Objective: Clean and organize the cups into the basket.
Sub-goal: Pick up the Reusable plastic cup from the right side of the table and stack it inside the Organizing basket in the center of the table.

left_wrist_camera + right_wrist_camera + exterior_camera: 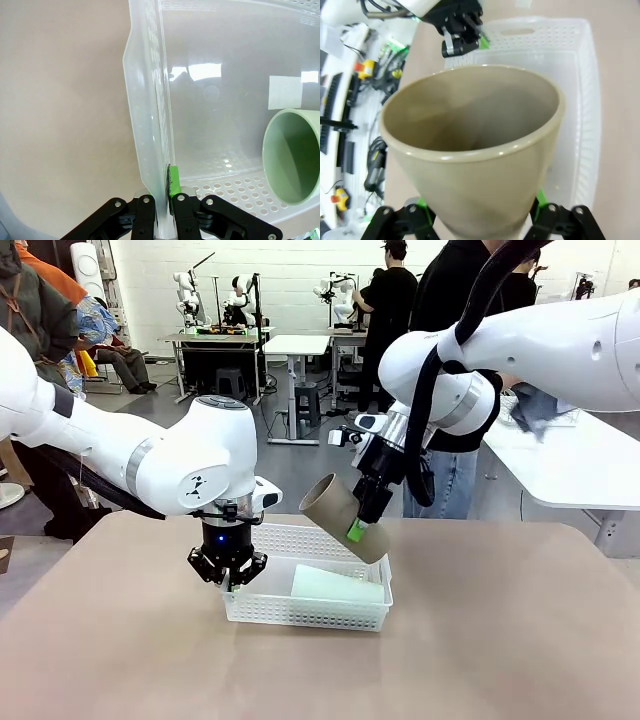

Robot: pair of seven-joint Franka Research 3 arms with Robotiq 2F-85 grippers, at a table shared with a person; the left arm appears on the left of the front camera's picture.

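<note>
- My left gripper point(228, 575) has its jaws pinched together on the left wall of the white mesh basket point(310, 620), which sits on the table point(500, 660).
- My right gripper point(364, 526) is clamped around the narrow end of the tan cup point(340, 512). The cup hangs tilted over the basket's far right part with its mouth facing up and to the left.
- The mint green cup point(338, 586) lies on its side in the basket's right half, close to the front wall.
- I judge the step in hand to be laying the tan cup down. I would level it, bring it low over the bare floor behind the mint cup and parallel to it, and open only once it rests.
- The mint cup and the far wall are what could get in the way, because the gap between them is tight.
- A person point(445, 290) stands at the far side, behind the right arm.
</note>
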